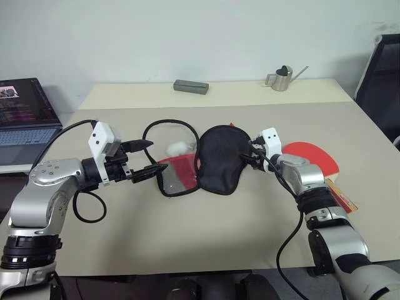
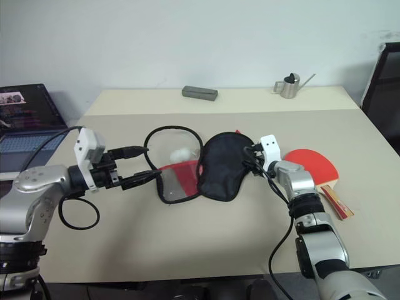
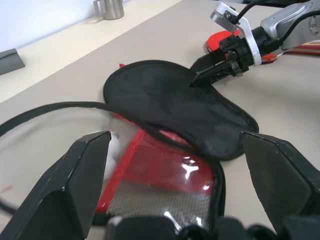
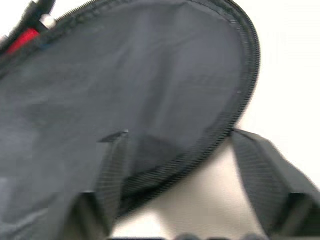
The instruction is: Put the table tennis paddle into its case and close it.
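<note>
You've got one case (image 1: 219, 159), one table tennis paddle (image 1: 315, 156), one small metal watering can (image 1: 282, 78), one grey box (image 1: 190, 86) — and one laptop (image 1: 22, 119) beside the surface (image 1: 206, 237).

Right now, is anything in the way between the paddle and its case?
Yes. The right end effector and its arm lie between the table tennis paddle and the case, with its fingers at the edge of the case's open black flap.

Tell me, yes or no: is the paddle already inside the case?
No. The table tennis paddle lies on the table behind the right arm, outside the case, which lies unzipped with its black lining up.
</note>
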Motion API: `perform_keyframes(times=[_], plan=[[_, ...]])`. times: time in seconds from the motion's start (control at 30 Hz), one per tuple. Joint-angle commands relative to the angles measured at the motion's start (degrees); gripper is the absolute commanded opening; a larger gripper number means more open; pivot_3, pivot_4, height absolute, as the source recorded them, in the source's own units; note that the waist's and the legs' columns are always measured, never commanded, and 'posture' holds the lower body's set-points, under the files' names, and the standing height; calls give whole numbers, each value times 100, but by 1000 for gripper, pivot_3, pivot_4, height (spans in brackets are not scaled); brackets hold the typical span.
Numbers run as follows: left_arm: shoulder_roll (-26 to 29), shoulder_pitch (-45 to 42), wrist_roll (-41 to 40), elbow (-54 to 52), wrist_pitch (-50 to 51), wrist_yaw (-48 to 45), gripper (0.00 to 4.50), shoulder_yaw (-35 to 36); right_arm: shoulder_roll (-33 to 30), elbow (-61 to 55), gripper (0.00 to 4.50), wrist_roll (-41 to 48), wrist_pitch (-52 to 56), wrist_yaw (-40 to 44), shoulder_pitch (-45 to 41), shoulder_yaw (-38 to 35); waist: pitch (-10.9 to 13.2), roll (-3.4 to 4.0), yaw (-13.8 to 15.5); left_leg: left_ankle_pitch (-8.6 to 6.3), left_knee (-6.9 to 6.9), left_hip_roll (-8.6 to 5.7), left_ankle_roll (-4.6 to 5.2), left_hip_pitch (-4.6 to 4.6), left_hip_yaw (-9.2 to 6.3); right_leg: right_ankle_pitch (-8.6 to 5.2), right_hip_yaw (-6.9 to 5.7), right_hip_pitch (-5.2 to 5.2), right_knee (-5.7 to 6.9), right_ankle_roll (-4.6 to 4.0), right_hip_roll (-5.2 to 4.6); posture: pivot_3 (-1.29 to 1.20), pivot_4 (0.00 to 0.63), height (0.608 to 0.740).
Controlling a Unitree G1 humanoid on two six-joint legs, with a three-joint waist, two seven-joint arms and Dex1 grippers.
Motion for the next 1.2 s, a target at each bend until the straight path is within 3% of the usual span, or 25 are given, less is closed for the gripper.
perform_keyframes(times=[0.03, 0.23, 0.6, 1.2], plan=[[24, 4, 21, -50, -124, 29, 4500, 88, 13, -225, 2173, -61, -12, -15, -79, 36, 0, 0, -9, 0, 0, 0, 0, 0, 0, 0, 0, 0, 0, 0, 0, 0, 150, 740], [15, 93, 19, -111, -120, 56, 4500, 117, 0, -226, 32, -148, -59, -8, -102, 74, 0, 0, -26, 0, 0, 0, 0, 0, 0, 0, 0, 0, 1, 0, 0, 0, 150, 740], [66, 183, 50, -159, -122, 5, 4500, 78, -110, -104, 10, -467, -419, 39, -194, 279, 0, 0, -30, 0, 0, 1, 0, 1, 0, 0, 1, -1, 1, 0, 1, 0, 150, 740], [41, 205, 115, -253, -125, -154, 4500, -178, -629, 2111, 10, -1323, -2101, 616, -1499, 662, 0, 0, -58, 0, -1, 0, 0, 0, 4, 0, 1, -2, 0, 0, 2, 0, 150, 740]])
